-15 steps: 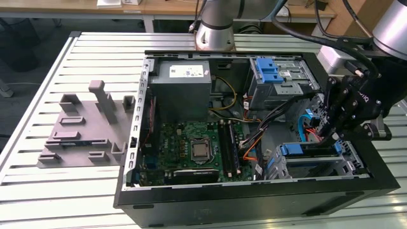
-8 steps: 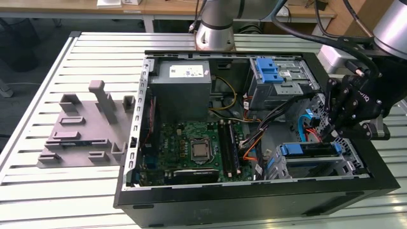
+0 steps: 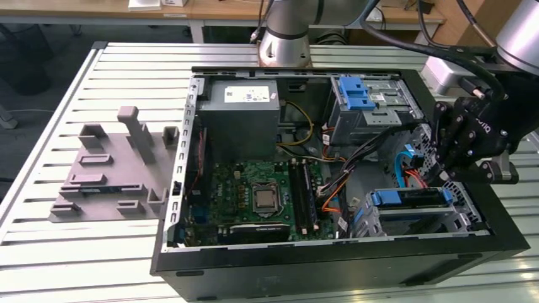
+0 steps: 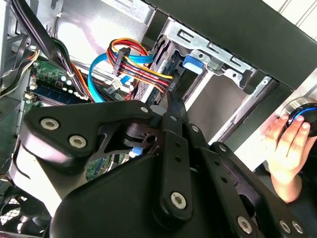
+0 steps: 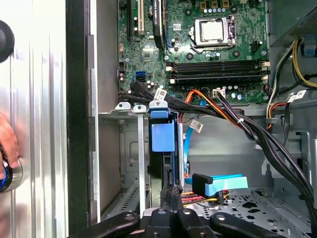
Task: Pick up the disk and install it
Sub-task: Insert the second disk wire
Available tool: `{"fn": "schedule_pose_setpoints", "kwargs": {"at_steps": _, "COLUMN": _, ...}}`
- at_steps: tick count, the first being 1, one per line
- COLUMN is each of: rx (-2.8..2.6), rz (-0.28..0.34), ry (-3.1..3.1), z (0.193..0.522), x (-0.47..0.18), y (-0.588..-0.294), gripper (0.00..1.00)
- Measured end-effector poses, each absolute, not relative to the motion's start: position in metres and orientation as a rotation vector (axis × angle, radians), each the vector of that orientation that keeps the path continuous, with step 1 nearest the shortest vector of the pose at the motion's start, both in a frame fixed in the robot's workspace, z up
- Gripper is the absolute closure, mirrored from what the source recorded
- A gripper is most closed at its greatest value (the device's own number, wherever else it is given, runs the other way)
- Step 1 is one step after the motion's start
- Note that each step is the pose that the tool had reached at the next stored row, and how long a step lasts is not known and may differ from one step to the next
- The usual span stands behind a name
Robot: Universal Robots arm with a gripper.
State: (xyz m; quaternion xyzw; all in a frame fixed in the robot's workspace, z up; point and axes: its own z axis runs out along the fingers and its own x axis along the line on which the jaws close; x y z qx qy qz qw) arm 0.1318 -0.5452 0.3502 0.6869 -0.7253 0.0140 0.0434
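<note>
The disk [image 5: 168,166] stands on edge in the lower drive cage [image 5: 130,144] of the open computer case, its blue rail frame [image 5: 162,131] facing the motherboard. In the exterior view its blue rail [image 3: 410,197] shows at the top of that cage, at the case's right front. My gripper [image 5: 171,194] hangs right behind the disk's cable end, fingertips pressed together, shut, with nothing visible between them. The second wrist view has the closed gripper [image 4: 169,103] pointing at the disk's end [image 4: 163,62]. In the exterior view the gripper [image 3: 446,158] hovers over the cage.
A person's hand [image 4: 286,144] rests on a round knob outside the case wall. Blue data cable [image 5: 218,183] and orange-red power wires [image 4: 143,62] crowd the gripper. An upper drive cage with a blue latch [image 3: 362,95], the power supply [image 3: 244,104], motherboard [image 3: 252,196] and grey fixture [image 3: 110,170] lie around.
</note>
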Motion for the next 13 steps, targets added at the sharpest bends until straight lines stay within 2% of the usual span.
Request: {"fn": "schedule_pose_setpoints", "kwargs": {"at_steps": 13, "rx": 2.112, "rz": 0.065, "ry": -2.232, "z": 0.3509, "x": 0.1237, "y": -0.5452, "gripper": 0.89}}
